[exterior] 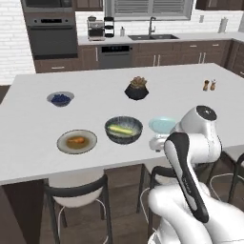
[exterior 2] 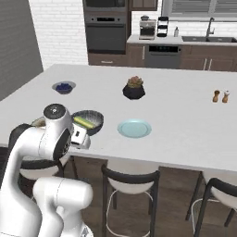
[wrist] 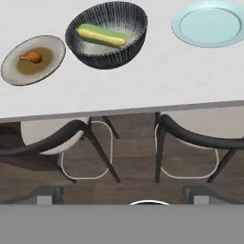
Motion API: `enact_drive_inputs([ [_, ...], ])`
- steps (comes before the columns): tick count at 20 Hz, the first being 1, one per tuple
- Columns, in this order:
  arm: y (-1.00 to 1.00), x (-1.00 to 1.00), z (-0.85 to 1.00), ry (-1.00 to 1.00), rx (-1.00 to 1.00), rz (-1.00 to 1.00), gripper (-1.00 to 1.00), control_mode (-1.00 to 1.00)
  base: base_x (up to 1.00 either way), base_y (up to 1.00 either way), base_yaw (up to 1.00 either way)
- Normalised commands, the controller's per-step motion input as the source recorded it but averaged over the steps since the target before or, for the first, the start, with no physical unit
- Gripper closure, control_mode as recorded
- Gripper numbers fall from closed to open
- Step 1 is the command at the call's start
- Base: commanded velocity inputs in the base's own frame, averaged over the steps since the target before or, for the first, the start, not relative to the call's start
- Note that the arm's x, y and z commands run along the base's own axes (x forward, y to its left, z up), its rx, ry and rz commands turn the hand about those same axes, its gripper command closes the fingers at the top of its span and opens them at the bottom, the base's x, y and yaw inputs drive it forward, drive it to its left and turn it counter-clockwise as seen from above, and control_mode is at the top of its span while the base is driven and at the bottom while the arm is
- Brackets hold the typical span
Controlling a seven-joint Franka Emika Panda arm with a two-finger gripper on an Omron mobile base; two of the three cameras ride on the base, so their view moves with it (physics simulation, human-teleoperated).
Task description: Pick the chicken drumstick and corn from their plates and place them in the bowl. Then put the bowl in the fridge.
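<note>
Dark grey and speckled, the bowl (wrist: 107,34) is my landmark on the white island counter (exterior: 28,128), and I can see the corn (wrist: 101,36) already lying inside it, stretched across its paler inside. Just beside the bowl, on the side away from the light blue plate (wrist: 208,22), sits the tan-grey plate (wrist: 33,59) with the chicken drumstick (wrist: 31,57) resting on its brown centre, apart from the bowl. The light blue plate lies near the bowl on the other side, and it is bare. Beyond the bowl, farther across the counter, I make out a black plant pot (exterior: 137,89), and off toward the tan-grey plate's side a small bowl of blueberries (exterior: 60,98). Well apart from the bowl, near the far corner of the counter, stand two small shakers (exterior: 209,85). My gripper (wrist: 122,195) hangs off the counter's near edge, short of the bowl and above the dark stools (wrist: 190,138) tucked under the overhang; its fingers (wrist: 45,193) stand wide apart with nothing between them. In the left base view the arm's wrist sits in front of the light blue plate, partly covering it.
</note>
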Motion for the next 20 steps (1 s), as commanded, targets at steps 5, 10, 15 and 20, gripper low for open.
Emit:
enact_drive_inputs([
  [5,0.00,0.00,0.00,0.00,0.00,0.00,-1.00,1.00,0.12,1.00,-0.05],
  [10,0.00,0.00,0.00,0.00,0.00,0.00,-1.00,1.00,0.55,0.83,-0.10],
  [15,0.00,0.00,0.00,0.00,0.00,0.00,-1.00,1.00,1.00,-0.04,-0.01],
  [20,0.05,0.93,0.00,0.22,-0.03,-0.01,-1.00,-1.00,0.00,0.00,0.00],
])
